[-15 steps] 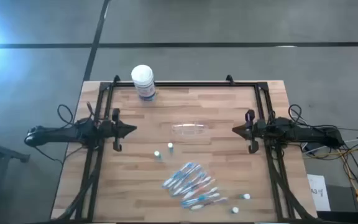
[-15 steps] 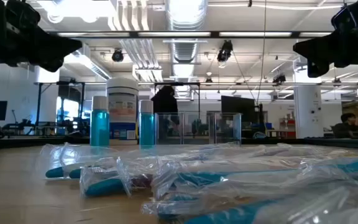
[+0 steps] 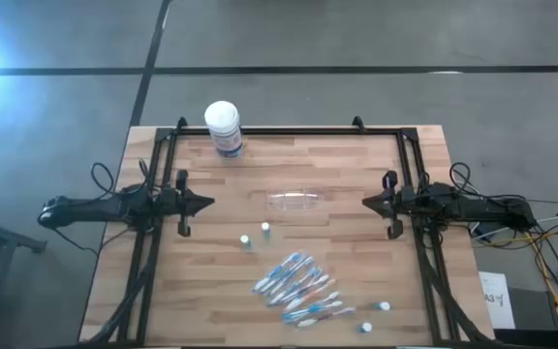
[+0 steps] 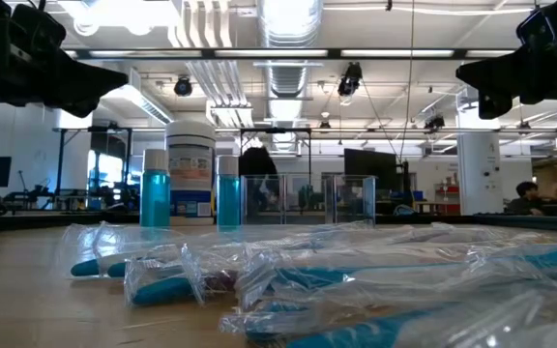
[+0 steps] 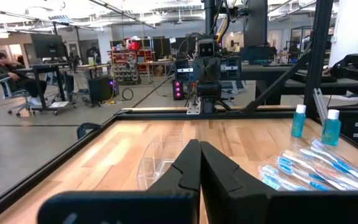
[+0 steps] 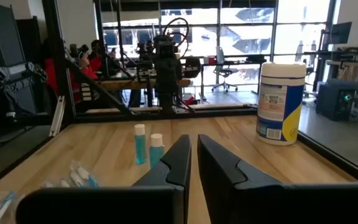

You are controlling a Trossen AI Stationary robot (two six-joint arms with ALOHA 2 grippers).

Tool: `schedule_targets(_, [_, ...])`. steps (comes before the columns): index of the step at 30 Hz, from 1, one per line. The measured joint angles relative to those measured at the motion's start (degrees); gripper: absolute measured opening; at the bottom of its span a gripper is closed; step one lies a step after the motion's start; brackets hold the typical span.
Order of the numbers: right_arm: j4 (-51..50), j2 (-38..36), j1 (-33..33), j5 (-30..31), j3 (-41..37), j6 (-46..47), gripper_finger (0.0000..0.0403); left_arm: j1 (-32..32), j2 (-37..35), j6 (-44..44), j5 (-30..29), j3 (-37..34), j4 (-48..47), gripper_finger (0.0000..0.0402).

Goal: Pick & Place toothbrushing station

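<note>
Jaws pressed together mark the left gripper [image 3: 204, 203], which hangs above the left edge of the pale wooden slatted surface [image 3: 356, 252], pointing toward the middle; its wrist view shows the two dark fingers [image 5: 188, 163] meeting with no gap. Farther back on that side, near the far left corner, stands the big white-lidded canister with a blue label [image 3: 224, 128], apart from everything else. Just right of centre in depth lies the small clear plastic divided tray, upright between the two grippers and touching neither. Nearer than the tray, two tiny white-capped tubes of blue liquid [image 3: 256, 234] stand upright just beside each other; the low view shows them in front of the canister [image 4: 190, 170]. Nearer again, a loose heap of slim blue-white-red toothbrushes in clear wrappers [image 3: 300, 288] sprawls across the near middle, the brushes overlapping. To their right, close to the near edge, two more white-capped tubes sit close together. At the right edge the right gripper [image 3: 366, 202] hangs above the surface, facing the left one across the tray, its jaws close together with only a thin slit between the fingers [image 6: 179, 163] in its wrist view
</note>
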Motion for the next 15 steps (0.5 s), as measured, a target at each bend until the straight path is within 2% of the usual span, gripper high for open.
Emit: schedule_targets(15, [0.0, 0.0, 0.0, 0.0, 0.0, 0.2, 0.0028, 0.0, 0.0, -0.4, 0.0, 0.0, 0.0, 0.0005])
